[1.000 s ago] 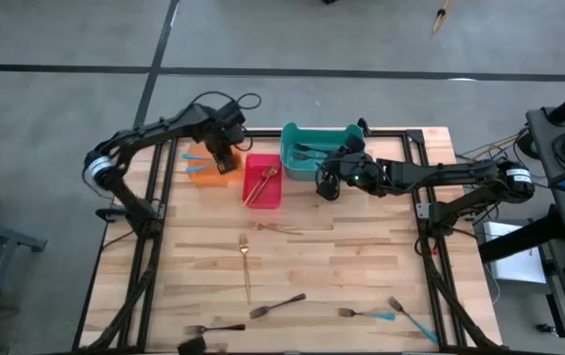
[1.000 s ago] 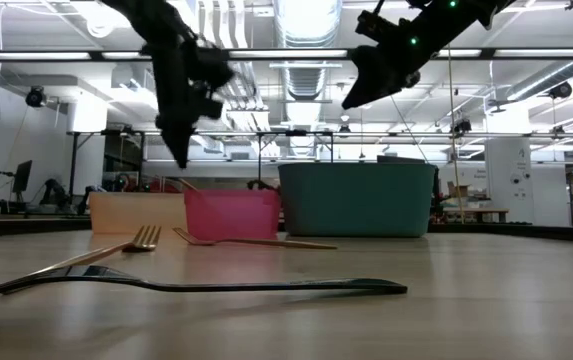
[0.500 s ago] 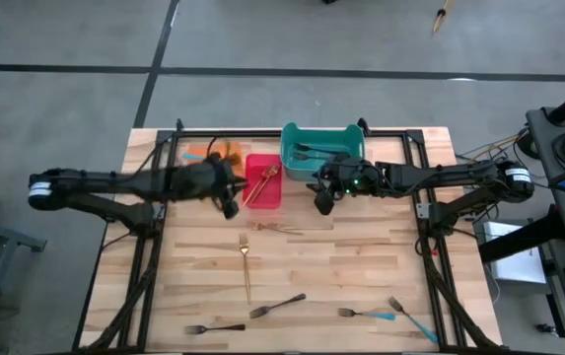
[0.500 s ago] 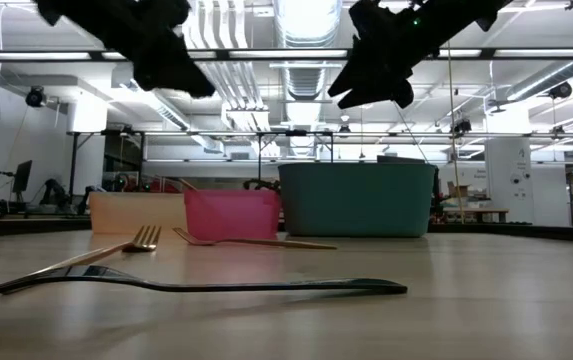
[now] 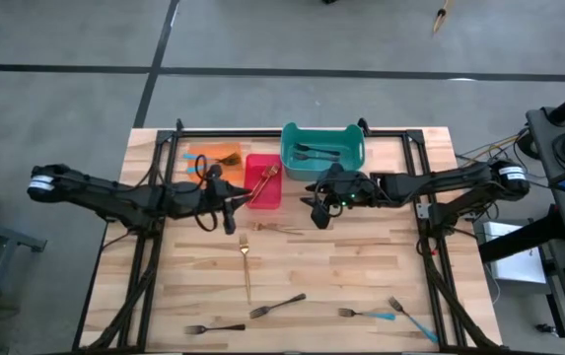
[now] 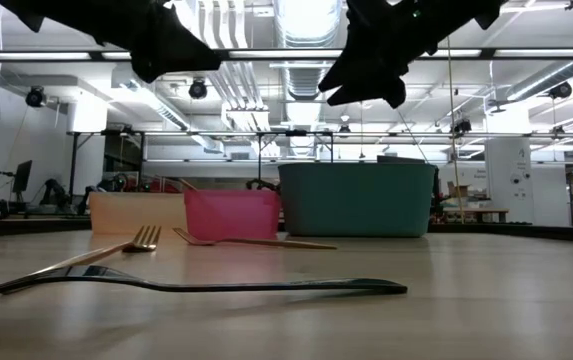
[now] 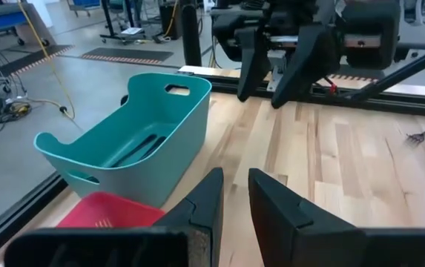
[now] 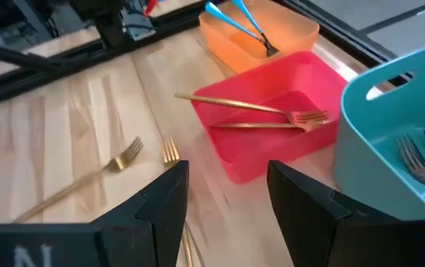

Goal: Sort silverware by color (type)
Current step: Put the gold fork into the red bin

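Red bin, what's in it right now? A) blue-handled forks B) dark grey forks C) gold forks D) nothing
C: the right wrist view shows two gold forks lying across the red bin; the blue-handled ones sit in the orange bin beside it.

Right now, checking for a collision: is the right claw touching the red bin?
Apart. The right wrist view shows bare table between the right claw and the red bin, with nothing held.

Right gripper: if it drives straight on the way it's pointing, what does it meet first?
Probably the red bin, just beyond the open right gripper; the two gold forks on the table sit slightly aside. Depth is uncertain.
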Motion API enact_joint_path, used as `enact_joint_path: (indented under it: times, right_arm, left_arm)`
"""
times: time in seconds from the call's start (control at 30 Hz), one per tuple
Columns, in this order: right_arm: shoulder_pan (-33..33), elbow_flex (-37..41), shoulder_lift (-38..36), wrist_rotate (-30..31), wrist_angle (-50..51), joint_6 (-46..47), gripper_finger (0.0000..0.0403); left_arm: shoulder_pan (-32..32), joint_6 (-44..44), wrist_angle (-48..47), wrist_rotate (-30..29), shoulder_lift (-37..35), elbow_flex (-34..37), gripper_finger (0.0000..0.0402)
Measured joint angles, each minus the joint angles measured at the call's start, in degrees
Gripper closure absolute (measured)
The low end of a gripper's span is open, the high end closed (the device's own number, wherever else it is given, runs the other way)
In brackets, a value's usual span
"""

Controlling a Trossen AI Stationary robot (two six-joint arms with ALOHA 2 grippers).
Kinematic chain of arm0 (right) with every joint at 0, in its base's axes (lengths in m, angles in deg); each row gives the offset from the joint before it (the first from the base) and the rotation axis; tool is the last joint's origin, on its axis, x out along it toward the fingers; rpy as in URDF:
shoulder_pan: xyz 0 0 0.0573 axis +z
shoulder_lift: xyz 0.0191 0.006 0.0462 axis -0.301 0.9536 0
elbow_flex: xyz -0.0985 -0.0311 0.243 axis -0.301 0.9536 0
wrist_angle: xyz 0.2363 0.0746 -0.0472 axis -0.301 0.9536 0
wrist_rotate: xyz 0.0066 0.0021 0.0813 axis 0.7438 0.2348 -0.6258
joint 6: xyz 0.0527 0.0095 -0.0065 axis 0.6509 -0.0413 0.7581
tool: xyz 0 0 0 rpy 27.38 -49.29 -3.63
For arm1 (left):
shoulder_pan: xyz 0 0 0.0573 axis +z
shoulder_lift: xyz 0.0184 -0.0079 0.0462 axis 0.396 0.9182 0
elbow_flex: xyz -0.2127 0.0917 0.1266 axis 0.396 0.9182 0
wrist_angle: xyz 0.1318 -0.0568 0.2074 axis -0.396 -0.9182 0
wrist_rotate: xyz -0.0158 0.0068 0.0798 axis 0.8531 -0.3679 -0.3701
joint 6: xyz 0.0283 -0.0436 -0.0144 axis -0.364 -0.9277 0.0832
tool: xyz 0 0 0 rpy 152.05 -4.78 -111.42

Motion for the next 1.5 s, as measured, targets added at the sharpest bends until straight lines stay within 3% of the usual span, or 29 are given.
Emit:
enact_joint_path:
  times: [0.4,0.67,0.9,1.07,1.2,1.4,1.5]
  right_arm:
    - [0.0,-0.3,4.29,-0.02,-2.58,-2.52,0.0227]
    - [0.0,-2.34,0.16,-0.12,-1.65,-2.6,0.0227]
    - [0.0,-2.34,0.02,-0.09,-2.4,-9.69,0.0227]
    - [-0.09,-3.23,0.25,-1.06,-2.01,3.18,0.0227]
    - [0.34,-7.41,0.23,-7.96,6.48,17.02,0.0227]
    - [6.65,-10.06,0.23,-9.49,18.16,35.86,0.0227]
    - [10.77,-10.03,0.23,-9.05,20.05,46.43,0.0227]
  left_arm:
    - [-0.03,1.61,-0.54,-1.36,1.3,-1.14,0.0354]
    - [-0.09,1.52,-0.45,-1.63,-3.02,-1.16,0.0354]
    - [0.17,10.81,2.89,-1.62,-3.16,-1.16,0.0354]
    - [0.17,10.79,3.43,-1.56,-3.72,-1.16,0.0354]
    - [-0.17,5.32,-2.2,-1.5,-4.33,-1.16,0.0354]
    - [-1.5,0.19,-13.27,-1.44,-5.07,-1.14,0.0354]
    - [-2.4,-1.33,-14.38,-0.78,-4.8,-1.12,0.0354]
